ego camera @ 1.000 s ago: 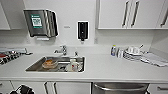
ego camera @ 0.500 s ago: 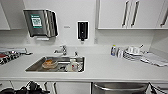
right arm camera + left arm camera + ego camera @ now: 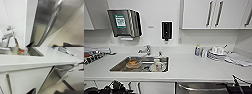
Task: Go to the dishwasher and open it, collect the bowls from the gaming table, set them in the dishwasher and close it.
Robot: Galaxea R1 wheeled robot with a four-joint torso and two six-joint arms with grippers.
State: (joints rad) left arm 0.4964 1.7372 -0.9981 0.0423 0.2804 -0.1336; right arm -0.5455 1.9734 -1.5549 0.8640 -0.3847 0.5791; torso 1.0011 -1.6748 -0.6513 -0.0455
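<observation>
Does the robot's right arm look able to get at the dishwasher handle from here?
Probably yes: in the right wrist view the dishwasher and its bar handle loom close with nothing between.

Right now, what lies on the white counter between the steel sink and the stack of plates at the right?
Head view: from the steel sink, bare white counter, then a small blue-capped bottle just before the stack of plates.

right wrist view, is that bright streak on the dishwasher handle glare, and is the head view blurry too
Right wrist view: yes, a white glare streak runs along the dishwasher's bar handle, with softer sheen on the steel front. Head view: soft throughout, the dishes on the counter smeared, the cabinet handles leaning outward from wide-angle distortion.
</observation>
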